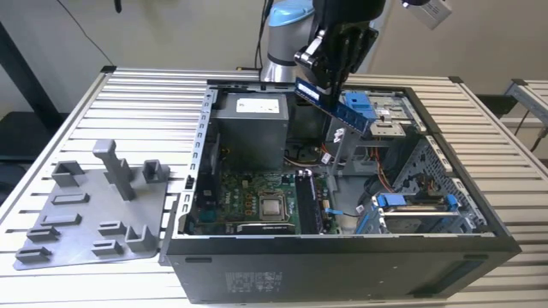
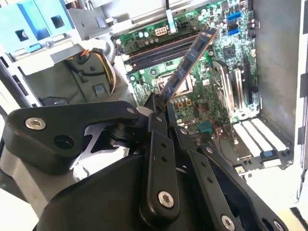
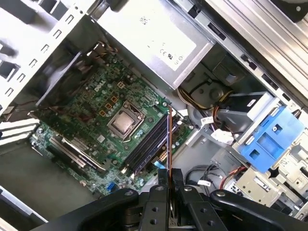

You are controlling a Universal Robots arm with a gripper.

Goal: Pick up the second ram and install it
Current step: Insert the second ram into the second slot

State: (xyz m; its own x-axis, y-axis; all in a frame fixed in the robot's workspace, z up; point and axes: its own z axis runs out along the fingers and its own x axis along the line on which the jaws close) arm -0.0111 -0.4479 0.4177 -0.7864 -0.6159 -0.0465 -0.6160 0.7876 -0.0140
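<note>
Plainly, the gripper (image 1: 325, 85) is clamped near the middle of the second ram (image 2: 190, 61), holding it tilted in mid-air above the open computer case (image 1: 342, 266). Gripped so, the stick may pivot and meet the memory slots (image 3: 147, 145) skewed, jamming.

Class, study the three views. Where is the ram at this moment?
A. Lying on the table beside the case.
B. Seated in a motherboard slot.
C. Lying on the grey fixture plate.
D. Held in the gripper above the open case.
D: the gripper clamps the middle of the ram, which hangs tilted over the case, clear of the motherboard.
</note>
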